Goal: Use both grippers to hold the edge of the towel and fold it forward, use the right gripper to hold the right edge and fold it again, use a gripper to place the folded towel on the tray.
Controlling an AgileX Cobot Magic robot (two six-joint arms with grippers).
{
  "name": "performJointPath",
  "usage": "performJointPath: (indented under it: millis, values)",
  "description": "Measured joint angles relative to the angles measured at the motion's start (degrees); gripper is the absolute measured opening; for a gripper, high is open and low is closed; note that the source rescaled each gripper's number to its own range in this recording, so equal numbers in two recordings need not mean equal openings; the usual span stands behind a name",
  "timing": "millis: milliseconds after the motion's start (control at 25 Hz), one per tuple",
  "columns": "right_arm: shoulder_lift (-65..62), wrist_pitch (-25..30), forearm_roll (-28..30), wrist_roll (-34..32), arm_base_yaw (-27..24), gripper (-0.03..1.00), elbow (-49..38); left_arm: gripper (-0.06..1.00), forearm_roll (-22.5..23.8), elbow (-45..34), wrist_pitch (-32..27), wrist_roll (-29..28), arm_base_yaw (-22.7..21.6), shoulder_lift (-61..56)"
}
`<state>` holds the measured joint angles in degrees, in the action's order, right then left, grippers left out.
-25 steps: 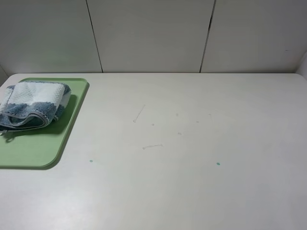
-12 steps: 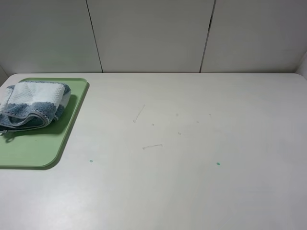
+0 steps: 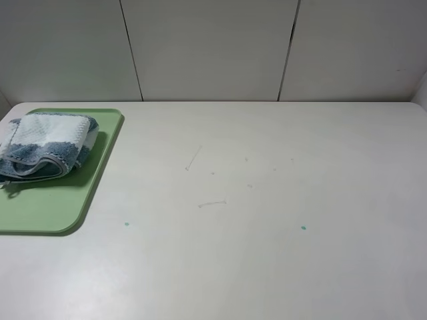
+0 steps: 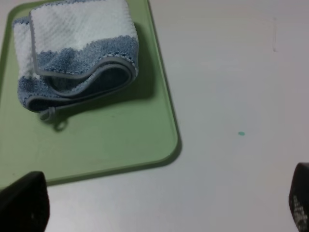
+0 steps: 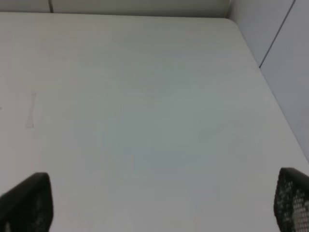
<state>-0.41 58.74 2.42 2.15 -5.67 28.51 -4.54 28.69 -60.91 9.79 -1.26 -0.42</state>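
The towel [image 3: 45, 145] lies folded into a thick blue-and-white bundle on the far part of the light-green tray [image 3: 50, 207], at the table's left side. Its grey hem [image 4: 82, 76] curls along the open side, seen in the left wrist view with the towel [image 4: 77, 53] and tray [image 4: 111, 140]. My left gripper [image 4: 161, 208] hovers open above the table beside the tray's near corner, apart from the towel, with nothing between its fingertips [image 4: 24, 200]. My right gripper [image 5: 159, 203] is open over bare table, its fingertips [image 5: 292, 198] wide apart. Neither arm appears in the exterior high view.
The white table [image 3: 267, 200] carries only faint scratches [image 3: 212, 203] and two small teal specks [image 3: 303, 227]. Grey wall panels [image 3: 207, 47] rise behind the table's far edge. In the right wrist view a wall [image 5: 285, 63] runs along the table's side edge.
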Motion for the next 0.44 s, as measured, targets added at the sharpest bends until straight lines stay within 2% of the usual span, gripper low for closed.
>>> performJointPath:
  millis: [440]
  values:
    - [0.0,0.0,0.0,0.0,0.0,1.0,0.0,1.0,0.0,0.0,0.0,0.0,0.0,0.0]
